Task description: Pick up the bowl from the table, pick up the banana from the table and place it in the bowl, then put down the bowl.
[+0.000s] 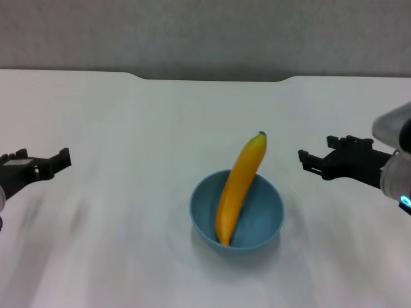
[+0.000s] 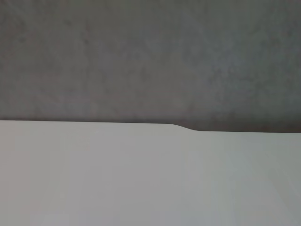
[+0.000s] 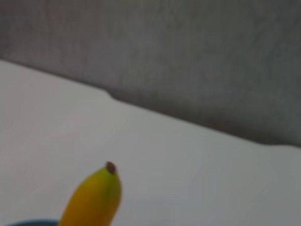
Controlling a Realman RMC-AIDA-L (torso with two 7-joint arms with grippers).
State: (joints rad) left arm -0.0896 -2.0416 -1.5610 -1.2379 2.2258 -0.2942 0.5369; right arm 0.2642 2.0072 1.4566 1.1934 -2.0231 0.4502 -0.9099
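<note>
Bowl (image 1: 237, 217) sits on the table (image 1: 128, 128), a little right of centre and toward the near edge, light blue, upright, nothing touching its outside. Banana (image 1: 239, 186) stands inside it, one end down on the near part of the bowl's floor, body leaning up and away over the far rim, dark stem tip pointing up and slightly right. Roughly the upper half of the banana clears the rim. Left gripper (image 1: 51, 160) is at the left edge of the scene, over the table, well apart from the bowl, fingers pointing right toward the centre; two dark fingers show with a gap between them, spread and holding nothing. Right gripper (image 1: 314, 160) is at the right side, nearer the bowl than the left one but still apart from it, fingers pointing left toward the banana's upper half; its fingers also stand apart, nothing between them. Far edge of the table has a shallow notch (image 1: 215, 78), with a grey wall (image 1: 205, 32) behind. Left wrist view shows only bare tabletop, the notch step and the wall. Right wrist view shows the banana's top end and stem tip, a sliver of the bowl's rim, table and wall beyond.
</note>
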